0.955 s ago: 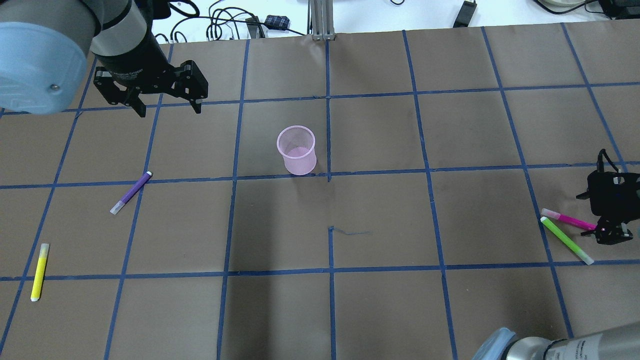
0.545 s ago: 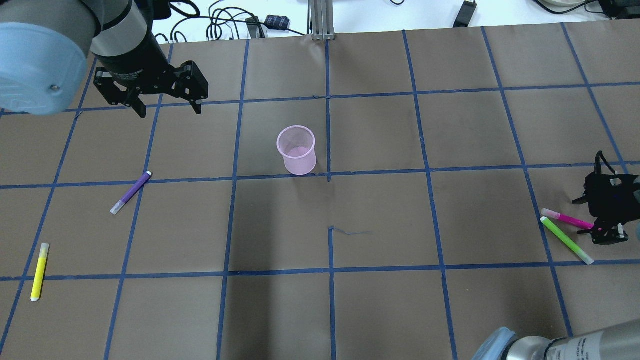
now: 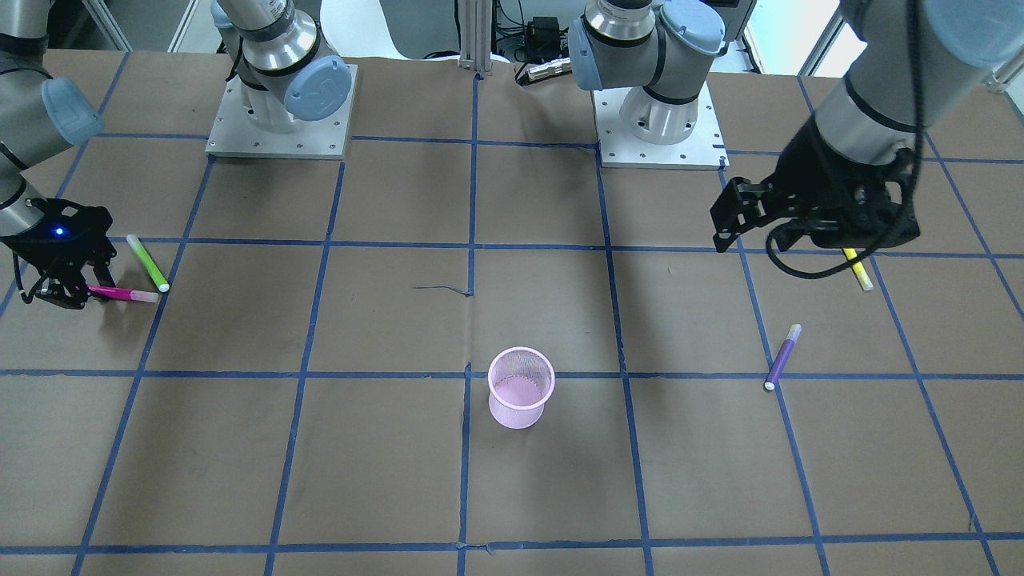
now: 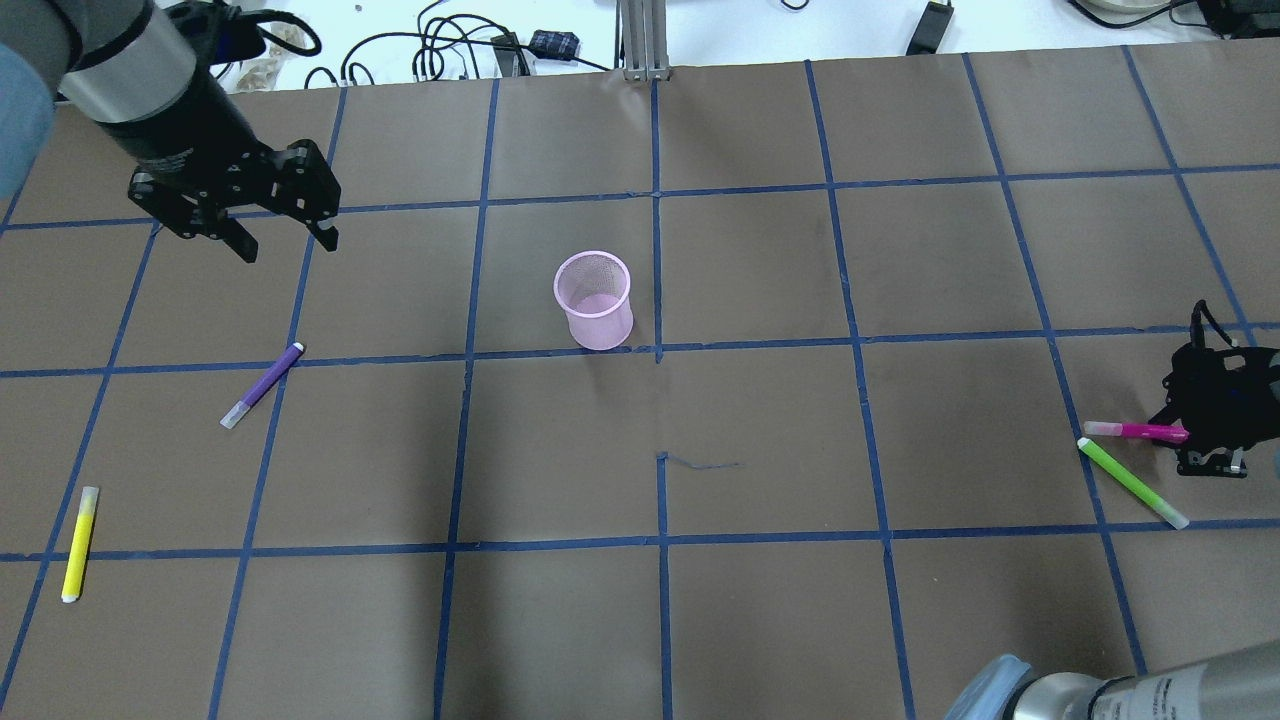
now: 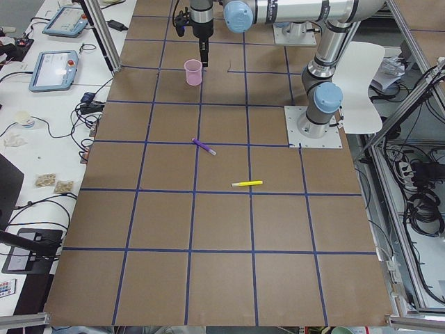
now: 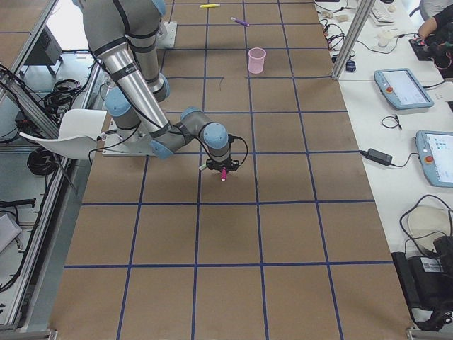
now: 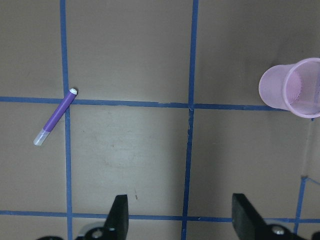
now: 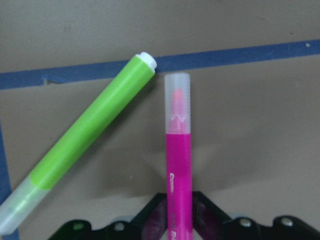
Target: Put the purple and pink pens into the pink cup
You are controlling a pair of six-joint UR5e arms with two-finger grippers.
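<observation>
Since the right pincer [image 3: 58, 282] is closing on the tail end of the pink pen [image 3: 122, 294] in the front-facing view, the lift wants to go straight up, so the capped tip swings clear of the green pen [image 3: 148, 262] just beside it; the pink cup [image 3: 521, 387] stands upright in the middle of the surface [image 3: 384, 480], well apart from every pen, with nothing in it. From overhead, the left pincer [image 4: 288, 248] hangs with jaws apart, beyond the purple pen [image 4: 262, 385] lying flat on the surface; it should drop square across that barrel. The left wrist view shows the cup's mesh inside bare. The right wrist view shows the jaws sitting near the pen's end, so I judge a slow carry, then a tilt to vertical over the rim, is safest
</observation>
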